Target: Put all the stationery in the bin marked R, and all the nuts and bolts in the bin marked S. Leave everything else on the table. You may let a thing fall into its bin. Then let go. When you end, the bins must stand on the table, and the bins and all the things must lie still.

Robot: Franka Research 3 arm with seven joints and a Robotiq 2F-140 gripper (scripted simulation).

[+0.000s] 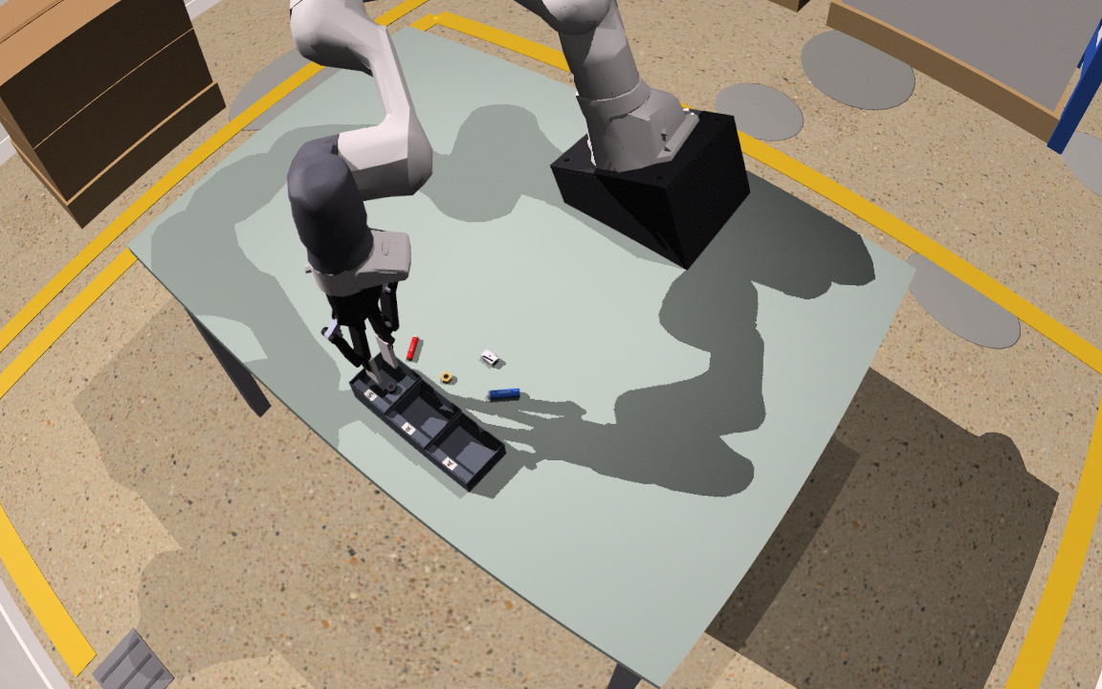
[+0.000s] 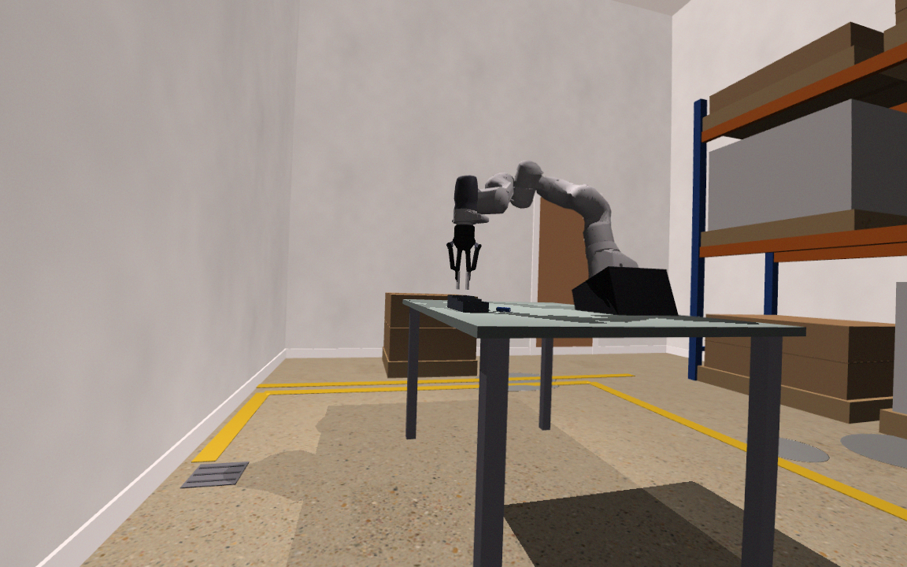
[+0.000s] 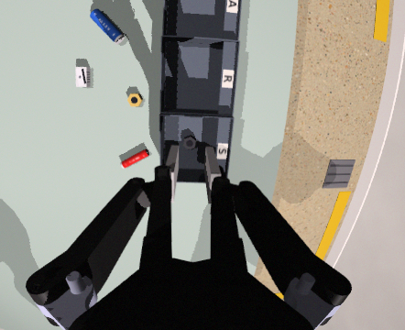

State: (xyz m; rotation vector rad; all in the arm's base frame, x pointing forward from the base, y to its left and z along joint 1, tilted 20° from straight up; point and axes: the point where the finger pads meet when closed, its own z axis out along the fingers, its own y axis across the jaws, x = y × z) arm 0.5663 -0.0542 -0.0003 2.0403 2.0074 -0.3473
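Observation:
My gripper (image 1: pixel 385 375) (image 2: pixel 462 287) (image 3: pixel 191 158) is partly open and empty, fingers pointing down above bin S (image 1: pixel 370 394) (image 3: pixel 222 151). A dark hex nut (image 1: pixel 391 388) (image 3: pixel 190 143) lies in that bin, below the fingertips. Bin R (image 1: pixel 408 427) (image 3: pixel 227 79) adjoins it and shows nothing inside. A yellow hex nut (image 1: pixel 446 377) (image 3: pixel 135 100) lies on the table (image 1: pixel 581 300) beside the bins. A small red cylinder (image 1: pixel 411 347) (image 3: pixel 136 159), a blue cylinder (image 1: pixel 503 393) (image 3: pixel 106 26) with a pale end, and a small white block (image 1: pixel 489 357) (image 3: pixel 82 76) with a black mark also lie there.
Bin A (image 1: pixel 450 463) (image 3: pixel 232 5) stands at the other end of the row, beyond bin R. The bins stand near one long table edge. The robot's black base block (image 1: pixel 657 188) (image 2: pixel 636 290) stands on the table's opposite side.

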